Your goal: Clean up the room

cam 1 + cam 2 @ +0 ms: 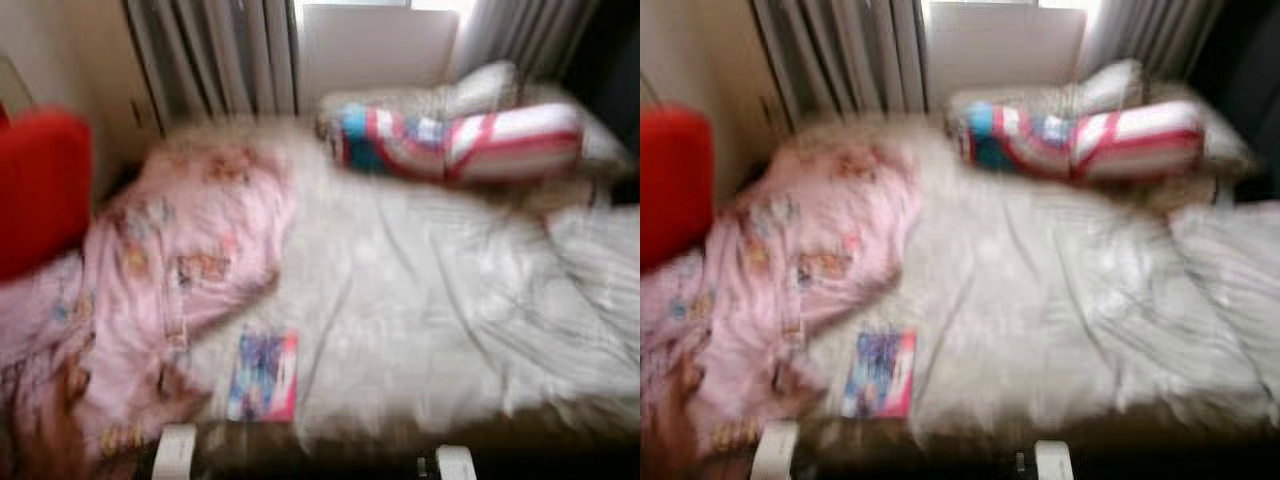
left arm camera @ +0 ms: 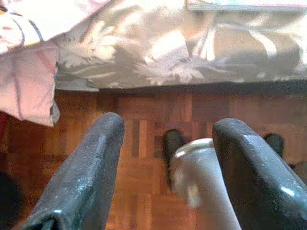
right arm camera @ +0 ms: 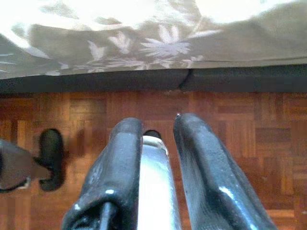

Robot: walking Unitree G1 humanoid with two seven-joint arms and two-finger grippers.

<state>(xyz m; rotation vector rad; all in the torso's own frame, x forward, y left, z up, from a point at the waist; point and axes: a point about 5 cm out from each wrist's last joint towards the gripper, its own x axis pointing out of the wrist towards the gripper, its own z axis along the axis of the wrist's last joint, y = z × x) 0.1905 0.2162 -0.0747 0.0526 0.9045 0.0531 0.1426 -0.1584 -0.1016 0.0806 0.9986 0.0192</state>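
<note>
Glossy black fingers (image 2: pixel 81 182), silver limbs

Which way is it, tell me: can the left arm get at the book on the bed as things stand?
Probably yes. The book lies uncovered near the bed's front edge, beside the pink blanket. The left gripper hangs above bed height, open, over the wood floor, so it must reach forward first.
</note>
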